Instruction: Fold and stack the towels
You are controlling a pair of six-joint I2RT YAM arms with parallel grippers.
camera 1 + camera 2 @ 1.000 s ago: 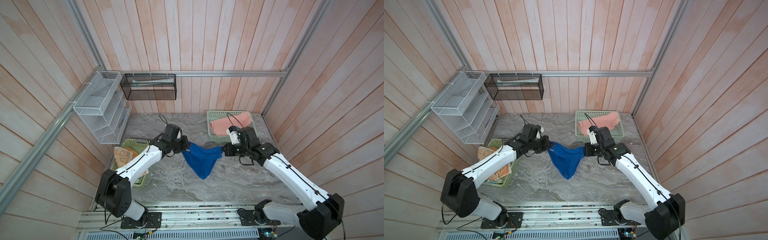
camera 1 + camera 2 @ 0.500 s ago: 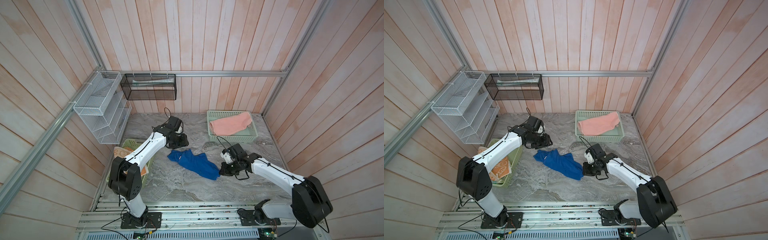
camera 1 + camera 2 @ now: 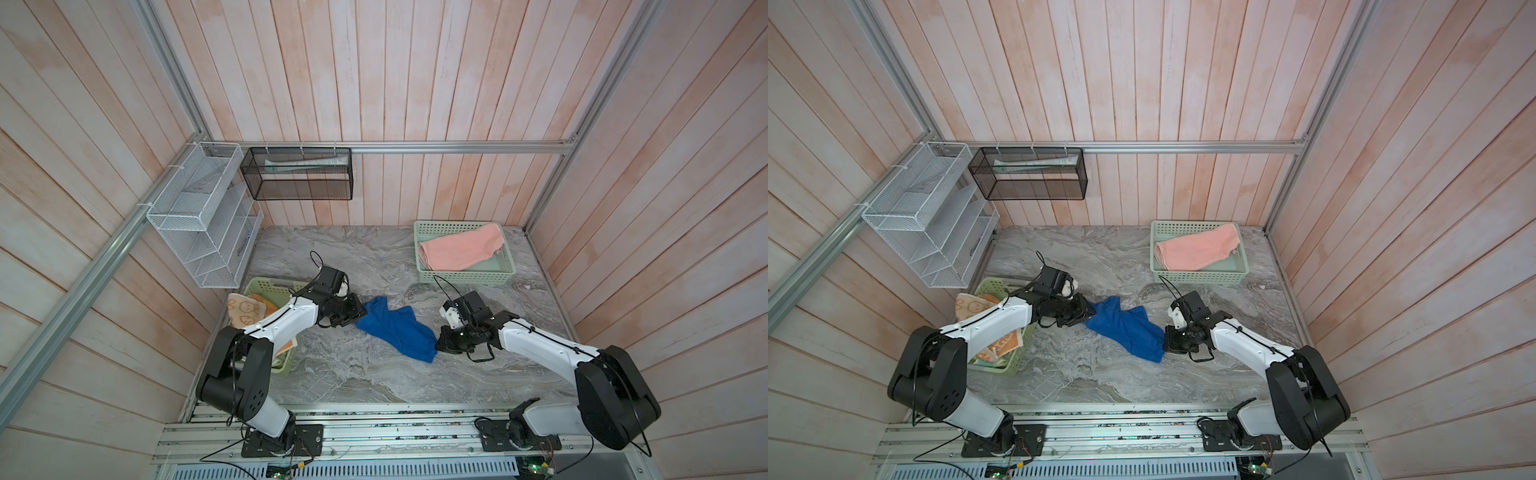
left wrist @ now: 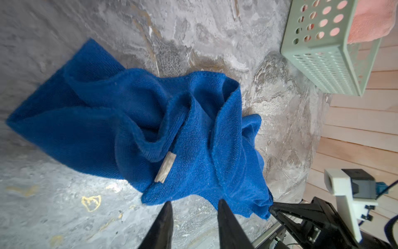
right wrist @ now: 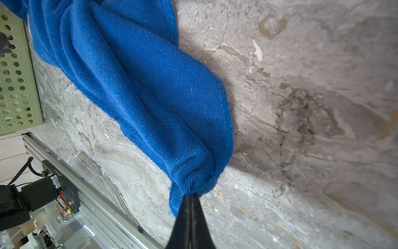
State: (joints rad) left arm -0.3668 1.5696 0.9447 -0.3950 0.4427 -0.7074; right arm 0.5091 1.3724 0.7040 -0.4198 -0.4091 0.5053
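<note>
**Blue towel lies slantwise mid-table, pinched at its near-right end**

The blue towel [image 3: 395, 328] [image 3: 1127, 328] lies rumpled on the marble table [image 3: 374, 257], about midway between the two arms. It is bunched into a long strip. Its long axis runs on a diagonal, from a far-left corner down to a near-right end. In the left wrist view the cloth [image 4: 150, 120] is heaped in loose folds with hemmed edges turned up, and a small pale tag [image 4: 164, 170] shows on it.

The right gripper [image 3: 438, 345] [image 5: 190, 197] is clamped on the near-right end of the towel, jaws pressed together with the cloth gathered into a tight knot at the tips. From there the towel [image 5: 140, 86] twists away across the marble.

The left gripper [image 3: 359, 312] [image 4: 193, 204] sits at the far-left corner with its jaws apart. The tips reach the towel's hem, and bare marble shows between them.

The pink towel [image 3: 461, 249] lies in the far-right basket [image 3: 465, 277], well apart from the blue one. The orange towel [image 3: 245, 309] hangs over the rim of the left basket [image 3: 266, 286], under the left arm.

Bare marble lies open on the far side of the blue towel, between the baskets. A wider stretch lies open on the near side, up to the metal rail [image 3: 374, 432] along the table's near edge.
</note>
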